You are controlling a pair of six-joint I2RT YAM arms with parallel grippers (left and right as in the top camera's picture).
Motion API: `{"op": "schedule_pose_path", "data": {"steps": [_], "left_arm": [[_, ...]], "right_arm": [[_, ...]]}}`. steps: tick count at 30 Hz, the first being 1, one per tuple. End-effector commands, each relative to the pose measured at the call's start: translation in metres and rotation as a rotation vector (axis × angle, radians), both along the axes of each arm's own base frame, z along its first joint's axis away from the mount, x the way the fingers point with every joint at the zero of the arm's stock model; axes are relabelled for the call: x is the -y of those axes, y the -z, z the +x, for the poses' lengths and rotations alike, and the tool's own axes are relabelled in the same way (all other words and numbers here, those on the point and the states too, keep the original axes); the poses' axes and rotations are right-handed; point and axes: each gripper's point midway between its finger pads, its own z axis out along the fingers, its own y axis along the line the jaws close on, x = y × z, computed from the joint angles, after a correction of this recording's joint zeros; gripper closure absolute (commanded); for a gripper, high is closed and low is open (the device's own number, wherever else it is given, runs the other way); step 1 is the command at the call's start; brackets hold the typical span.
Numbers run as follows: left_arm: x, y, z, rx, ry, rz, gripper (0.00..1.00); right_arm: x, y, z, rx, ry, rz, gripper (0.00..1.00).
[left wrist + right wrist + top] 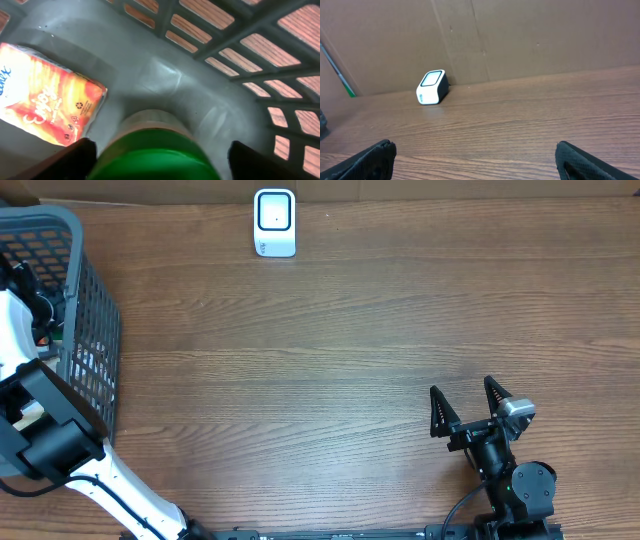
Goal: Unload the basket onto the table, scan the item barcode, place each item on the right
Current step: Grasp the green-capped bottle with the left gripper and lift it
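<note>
The left arm reached down into the grey mesh basket (95, 330) at the far left edge of the desk (330, 350). In the left wrist view, the left hand (157, 162) was spread on either side of a green-lidded container (155, 155) that stood on the basket floor. Its left finger (70, 160) lay just beside the lid. On the right side a strip of grey floor showed between the lid and the other finger, so nothing was pinched. The container's label and any barcode could not be seen from there. An orange packet (45, 95) lay flat on the basket floor to the left of the container, apart from it.

The white scanner (274, 222) sat at the far edge of the desk, near the middle, against a brown cardboard wall (520, 35), well apart from the basket.

The right hand (462, 388) hovered over the near right part of the desk with its fingers spread wide and nothing between them, pointing toward the far side with the scanner in its wrist view.
</note>
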Motion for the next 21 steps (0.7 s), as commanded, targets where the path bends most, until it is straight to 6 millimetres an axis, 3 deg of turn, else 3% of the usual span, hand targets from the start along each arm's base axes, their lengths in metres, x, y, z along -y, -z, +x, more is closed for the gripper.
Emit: {"op": "schedule_pose_path", "data": {"steps": [1,11,15,21], "left_arm": [[0.008,0.013,0.002,-0.017,0.03,-0.025,0.2],[0.01,0.007,0.0,-0.015,-0.016,-0.047,0.35],[0.01,-0.008,0.0,-0.012,-0.024,-0.048,0.43],[0.009,-0.041,0.003,0.01,-0.048,-0.053,0.43]], "right_arm": [[0.002,0.001,0.0,0.006,0.009,0.0,0.0],[0.002,0.001,0.0,0.006,0.009,0.0,0.0],[0.002,0.001,0.0,0.006,0.009,0.0,0.0],[0.002,0.001,0.0,0.006,0.009,0.0,0.0]]}}
